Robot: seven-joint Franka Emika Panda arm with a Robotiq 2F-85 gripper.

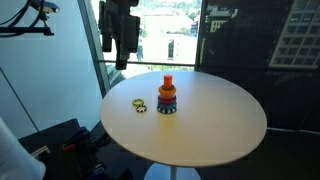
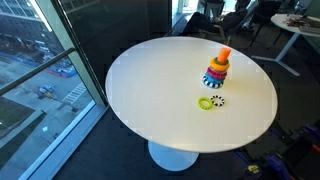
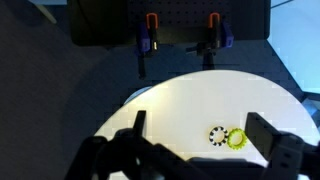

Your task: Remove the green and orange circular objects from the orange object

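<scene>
The ring-stacker toy stands on the round white table [image 1: 210, 135] in both exterior views. Its thin orange peg [image 1: 168, 79] [image 2: 224, 53] sticks up from the top. Coloured rings are stacked around the peg: an orange ring [image 1: 167, 90] [image 2: 219, 63] near the top and a pink ring [image 1: 167, 102] [image 2: 215, 72] lower down, over a blue ring and a black-and-white base ring. My gripper [image 1: 120, 58] hangs high above the far left edge of the table, well apart from the stacker. In the wrist view the gripper [image 3: 195, 120] is open and empty. The stacker is out of the wrist view.
A small yellow-green gear-like ring [image 1: 138, 103] [image 2: 206, 102] [image 3: 237, 138] and a black-and-white ring [image 2: 217, 100] [image 3: 217, 134] lie flat on the table beside the stacker. Glass walls run along one side of the table. Dark equipment sits on the floor [image 1: 60, 140].
</scene>
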